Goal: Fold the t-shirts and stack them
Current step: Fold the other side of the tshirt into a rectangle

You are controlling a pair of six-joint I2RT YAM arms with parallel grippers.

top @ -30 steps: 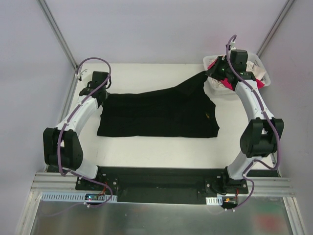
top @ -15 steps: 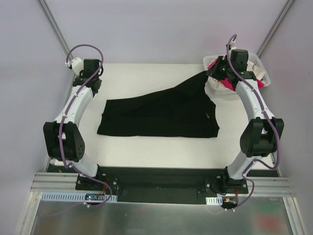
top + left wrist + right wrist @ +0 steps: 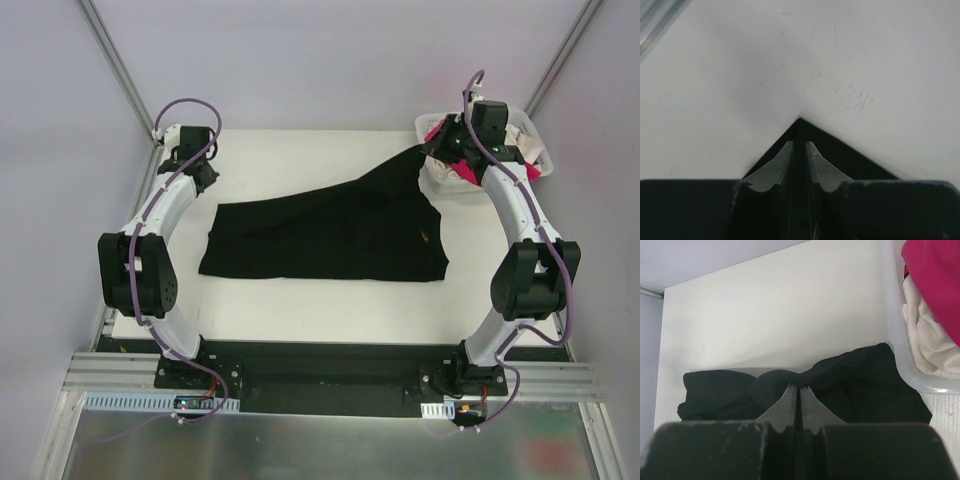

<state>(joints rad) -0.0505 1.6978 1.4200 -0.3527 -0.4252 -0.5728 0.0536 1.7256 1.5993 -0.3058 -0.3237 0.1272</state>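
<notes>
The black t-shirt (image 3: 320, 235) lies spread across the table, its back right part drawn up toward the basket. My right gripper (image 3: 432, 152) (image 3: 800, 386) is shut on a bunched fold of that black cloth (image 3: 790, 380). My left gripper (image 3: 203, 183) (image 3: 800, 144) hovers behind and left of the shirt's back left corner. Its jaws stand a narrow crack apart, and the black corner (image 3: 801, 125) lies on the table, well below the tips. No cloth sits in that crack. A pink t-shirt (image 3: 935, 280) and a white t-shirt (image 3: 930, 350) lie in the basket.
The white plastic basket (image 3: 436, 180) (image 3: 900, 355) stands at the table's back right corner, right beside the right gripper. A metal frame rail (image 3: 655, 20) runs along the table's left edge, close to the left gripper. Bare white table (image 3: 300, 300) shows in front of the shirt.
The left gripper moved from the shirt's back left corner toward the far left, then came partway back, and its jaws parted slightly. The right arm and its held fold stayed put.
</notes>
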